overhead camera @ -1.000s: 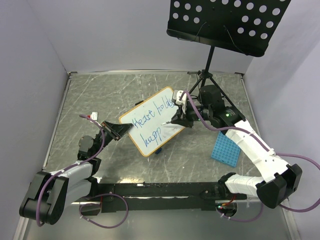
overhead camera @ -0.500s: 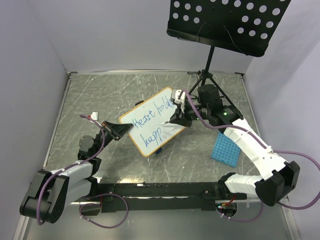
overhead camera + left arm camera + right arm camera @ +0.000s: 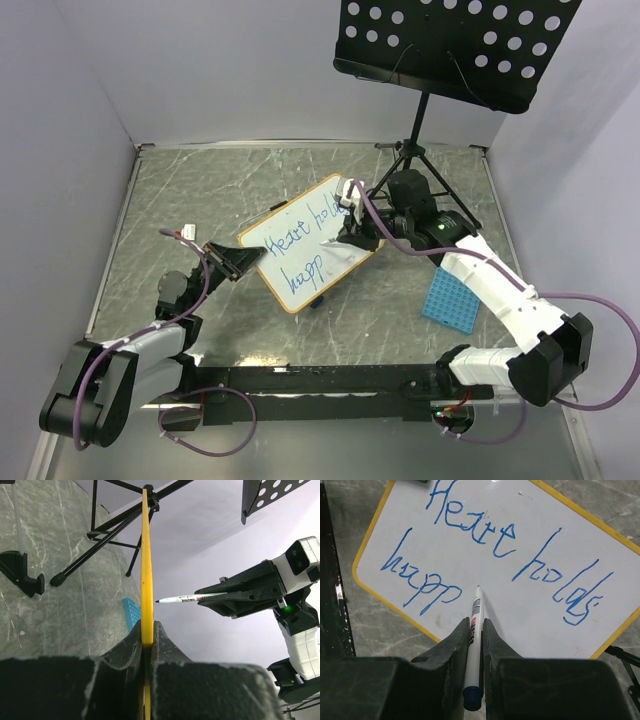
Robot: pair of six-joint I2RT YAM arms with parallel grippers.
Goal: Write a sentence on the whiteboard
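L arm [image 3: 150, 345] is raised, reaching fwd and slightly right from its base, forearm well above the table. L gripper [image 3: 147, 630]: 2 fingers pinched tight on the whiteboard [image 3: 300, 245] rim. R arm [image 3: 500, 290] rises to a bent elbow, then stretches left toward centre, wrist prob. tilted down, hard to judge from above. R gripper [image 3: 475, 625]: both fingers closed around a pen [image 3: 476, 605].

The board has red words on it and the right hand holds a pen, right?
Not quite. The words on the board are blue, not red; the right wrist view shows it plainly. The right hand does hold a pen.
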